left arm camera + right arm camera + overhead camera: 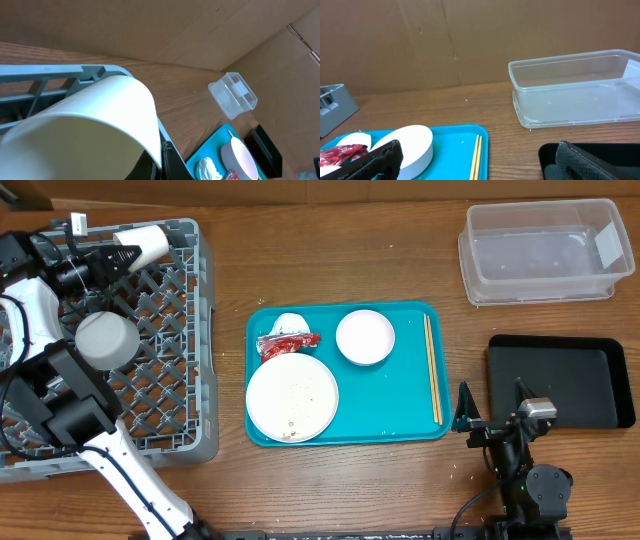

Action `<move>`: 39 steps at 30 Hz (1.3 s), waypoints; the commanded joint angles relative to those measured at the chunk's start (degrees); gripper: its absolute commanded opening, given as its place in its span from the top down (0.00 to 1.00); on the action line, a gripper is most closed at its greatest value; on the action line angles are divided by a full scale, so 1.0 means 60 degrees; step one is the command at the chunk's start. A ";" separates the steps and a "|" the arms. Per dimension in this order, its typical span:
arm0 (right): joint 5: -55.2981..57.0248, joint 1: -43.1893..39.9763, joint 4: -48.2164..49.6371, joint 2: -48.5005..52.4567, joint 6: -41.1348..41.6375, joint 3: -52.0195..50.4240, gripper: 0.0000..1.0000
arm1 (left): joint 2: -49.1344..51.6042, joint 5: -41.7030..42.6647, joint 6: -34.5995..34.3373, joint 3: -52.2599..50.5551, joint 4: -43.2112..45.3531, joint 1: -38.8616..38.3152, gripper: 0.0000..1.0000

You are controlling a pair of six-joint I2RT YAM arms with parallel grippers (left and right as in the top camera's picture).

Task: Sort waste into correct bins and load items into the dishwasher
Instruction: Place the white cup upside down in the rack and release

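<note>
left gripper (122,258): clamped on cup (143,244), upper left of frame, over the rack's (190,330) top edge.
cup axis: on its side, long axis running left-right along the rack's back wall, out ahead of the fingers. I judge it needs tipping before it goes into a cell.
rack load: grey bowl (107,338) already in, just below the cup in frame.
right gripper (463,412): jaws wide, holding nothing, lower right, between teal tray (400,425) and black tray (560,380).
on teal tray: plate (292,397) with grains (294,423), white bowl (365,337), tissue (290,323), wrapper (288,343), chopsticks (432,370).
chopsticks: long axis top-to-bottom along the tray's right edge, nearest the right arm. I'd take them with that one.
tub (545,250): upper right, well apart from the left arm, closer to the right.
left wrist view: cup fills its lower left, so I can't see the cell beneath. Overhead gives me that.
right wrist view: shows the finger gap plainly wide. Overhead also shows that gripper's fingers apart.
</note>
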 commanded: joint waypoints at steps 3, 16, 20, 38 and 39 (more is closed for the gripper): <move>-0.0015 -0.0040 0.0033 -0.0095 0.0036 -0.0102 0.00 | 0.0510 -0.0022 -0.0091 -0.0084 0.0022 0.0302 0.96; -0.0015 -0.0040 0.0033 -0.0095 0.0036 -0.0102 0.00 | 0.0557 -0.1555 -0.1155 -0.0084 -0.0503 0.0831 0.73; -0.0015 -0.0040 0.0033 -0.0095 0.0036 -0.0102 0.00 | 0.0528 -0.1555 -0.1417 -0.0080 -0.0696 0.1024 0.73; -0.0015 -0.0040 0.0033 -0.0095 0.0036 -0.0102 0.00 | -0.0918 -0.7792 -0.2739 0.1643 -0.3799 0.2007 0.44; -0.0015 -0.0040 0.0033 -0.0095 0.0036 -0.0102 0.00 | -0.1086 -0.7766 -0.3031 0.1705 -0.3759 0.2007 0.47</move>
